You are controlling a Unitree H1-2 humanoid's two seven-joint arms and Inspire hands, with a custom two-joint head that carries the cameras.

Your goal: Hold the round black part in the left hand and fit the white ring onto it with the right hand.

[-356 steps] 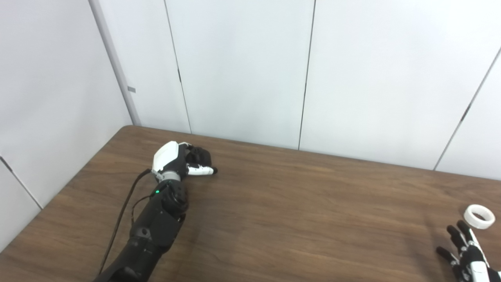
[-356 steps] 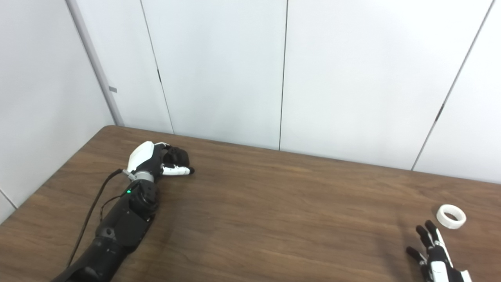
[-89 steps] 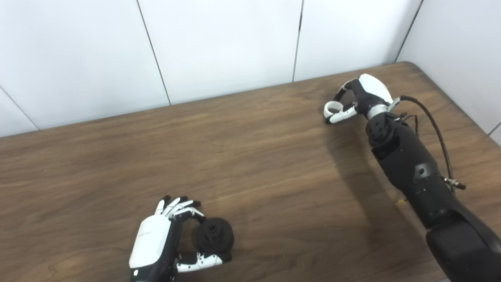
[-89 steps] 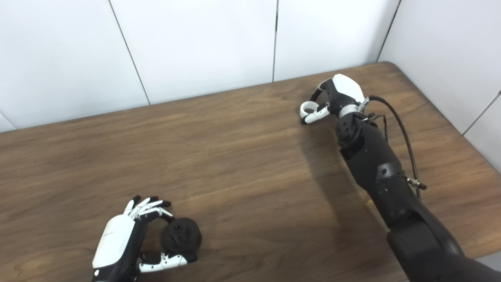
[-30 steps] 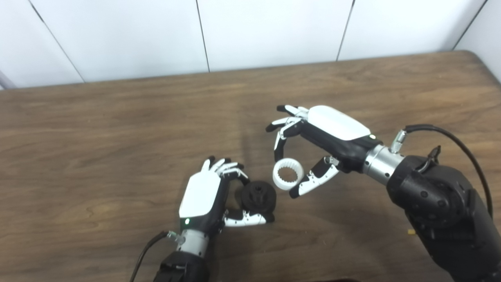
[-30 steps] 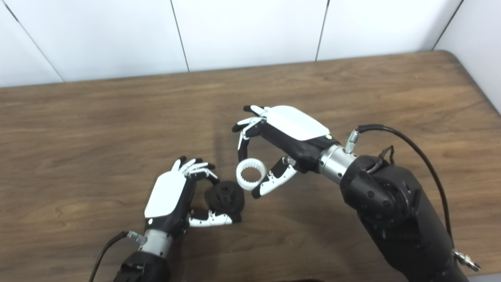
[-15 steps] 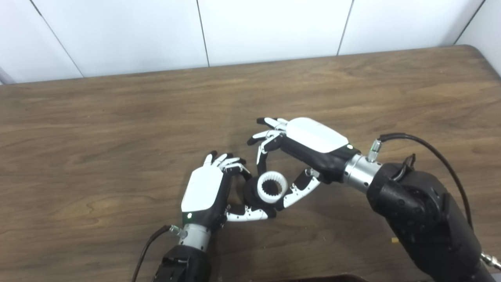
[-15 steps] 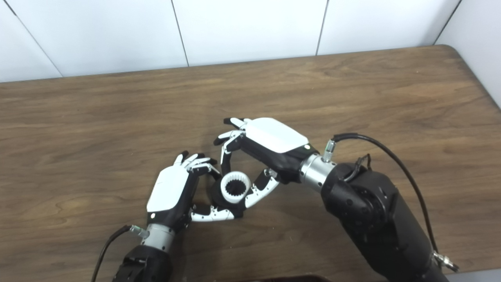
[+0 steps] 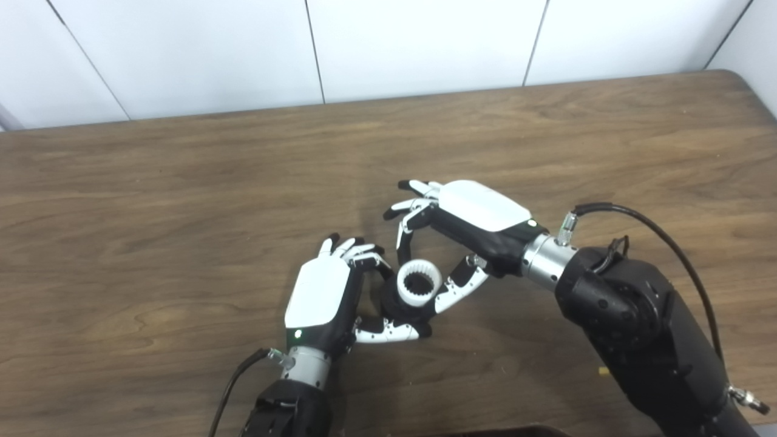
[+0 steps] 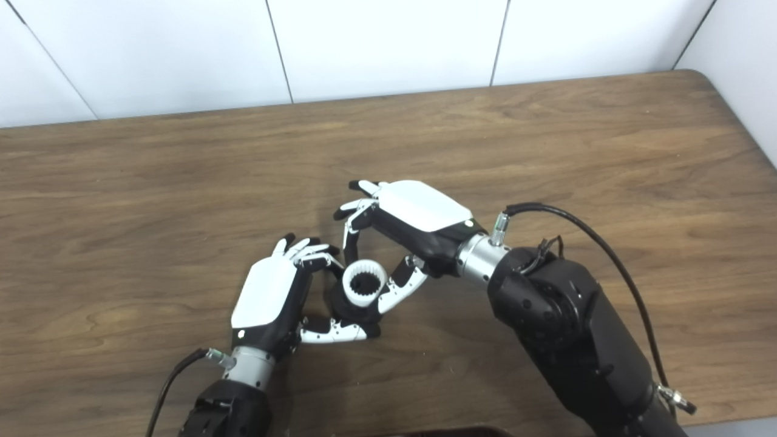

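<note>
My right hand point(image 9: 470, 221) pinches the white ring point(image 9: 419, 283) against the round black part point(image 9: 400, 306), which my left hand point(image 9: 325, 297) grips just above the wooden table point(image 9: 152, 200). I judge the ring on but not yet seated. White wall panels point(image 9: 419, 42) stand behind.

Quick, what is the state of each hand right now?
Left hand: shut on the round black part.
Right hand: shut on the white ring, which is against the black part.
</note>
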